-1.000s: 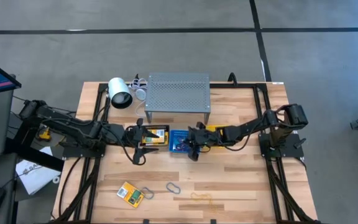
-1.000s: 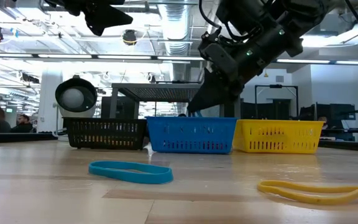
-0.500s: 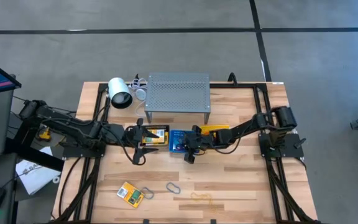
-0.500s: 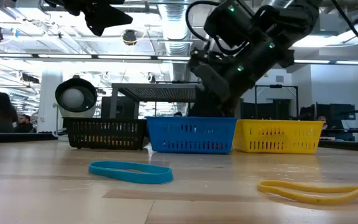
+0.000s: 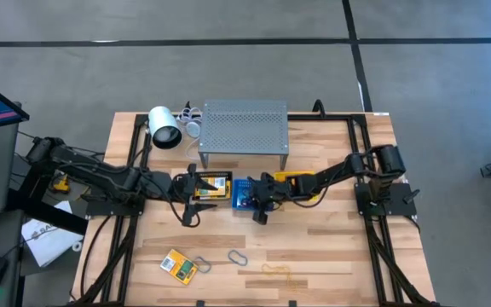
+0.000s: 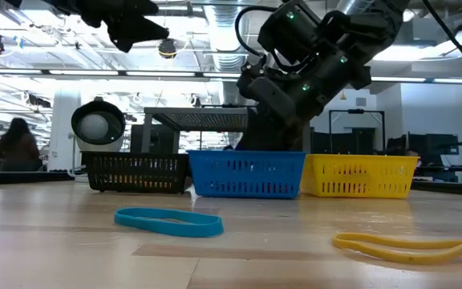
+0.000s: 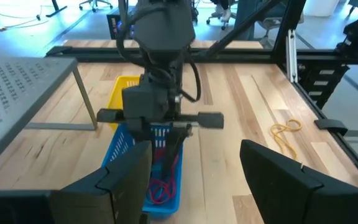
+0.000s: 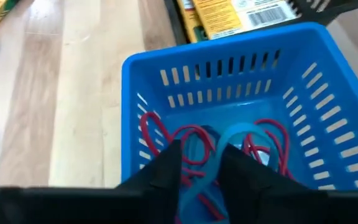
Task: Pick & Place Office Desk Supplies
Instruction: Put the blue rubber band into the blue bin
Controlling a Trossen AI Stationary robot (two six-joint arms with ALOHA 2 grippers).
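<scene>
My right gripper (image 8: pixel 201 171) reaches slanting down into the blue basket (image 5: pixel 244 194). Its fingers stand a little apart. Between them runs a light blue band (image 8: pixel 232 138), which lies on several red bands (image 8: pixel 160 134) on the basket's floor. My left gripper (image 5: pixel 196 186) hangs open above the black basket (image 6: pixel 135 171), which holds a yellow-and-green pack (image 8: pixel 241 12). On the near part of the table lie another pack (image 5: pixel 178 266), a yellow band (image 5: pixel 277 271) and two blue bands (image 6: pixel 168 221). My right gripper has the light blue band between its parted fingers (image 8: pixel 169 167), coming from above at a slant. Whether the fingers touch the band, I cannot tell. The band lies on the red bands in the basket.
A yellow basket (image 6: pixel 359 177) stands right of the blue one. The grey perforated shelf (image 5: pixel 244 128) and a white lamp-like cylinder (image 5: pixel 164 126) stand at the far side. People show in the room beyond the table's left side.
My right gripper has sunk into the blue basket and has drawn a little toward the table's left edge; its fingertips are now hidden behind the basket wall in the low view.
</scene>
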